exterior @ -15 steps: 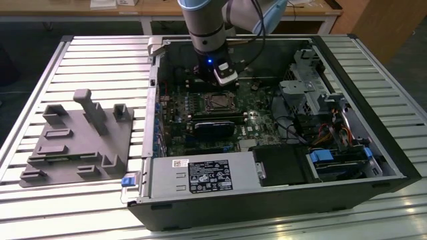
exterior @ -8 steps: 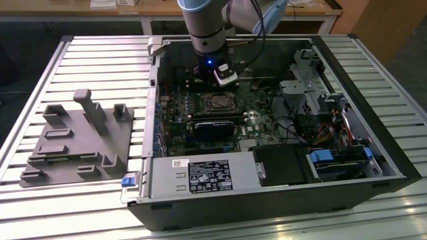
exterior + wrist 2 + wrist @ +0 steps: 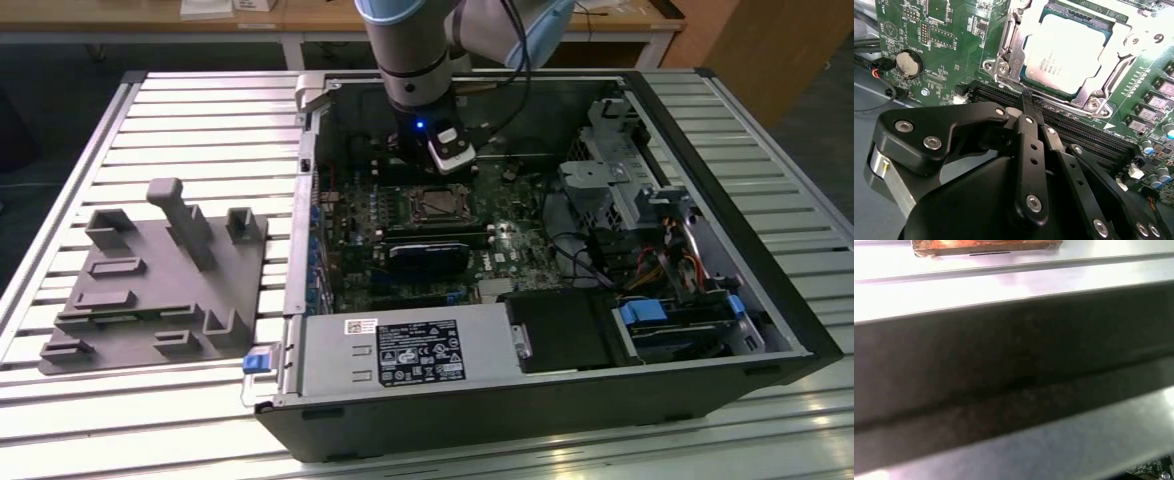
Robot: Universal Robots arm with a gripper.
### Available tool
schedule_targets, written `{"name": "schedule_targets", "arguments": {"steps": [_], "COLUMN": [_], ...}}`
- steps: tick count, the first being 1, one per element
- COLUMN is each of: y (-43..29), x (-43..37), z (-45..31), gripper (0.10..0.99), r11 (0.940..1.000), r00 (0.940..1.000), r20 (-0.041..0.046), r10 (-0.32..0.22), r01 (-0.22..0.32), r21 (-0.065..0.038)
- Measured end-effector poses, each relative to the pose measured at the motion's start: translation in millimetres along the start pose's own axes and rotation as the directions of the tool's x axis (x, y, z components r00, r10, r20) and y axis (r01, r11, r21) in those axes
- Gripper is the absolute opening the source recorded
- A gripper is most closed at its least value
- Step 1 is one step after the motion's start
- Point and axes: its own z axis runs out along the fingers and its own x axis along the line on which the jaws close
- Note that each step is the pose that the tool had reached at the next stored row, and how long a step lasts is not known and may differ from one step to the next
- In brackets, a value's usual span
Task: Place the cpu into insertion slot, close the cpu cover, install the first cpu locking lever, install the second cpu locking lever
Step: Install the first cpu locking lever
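Slatted aluminium bench with an open black PC case lying on its side on it, and a grey plastic fixture tray just beside the case on the exterior view's left. Inside the case you've got the green motherboard, and the arm is reaching down into it from the far side.

In the second wrist view the cpu is already sitting in the insertion slot, and the cpu cover is folded down around it, so the silvery top shows through the window. A coin battery sits well off to the side of the socket.

The end effector has its black fingers pinched together with nothing in them, tips hovering over the long memory slots just beside the socket's edge.
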Motion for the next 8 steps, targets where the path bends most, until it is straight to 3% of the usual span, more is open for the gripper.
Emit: {"name": "schedule_targets", "arguments": {"steps": [8], "y": [0.8], "x": [-4.0], "z": [0.9], "gripper": [0.106], "r11": [1.0], "r00": [1.0], "r20": [0.0004], "r10": [0.0], "r01": [0.0], "r21": [0.0]}}
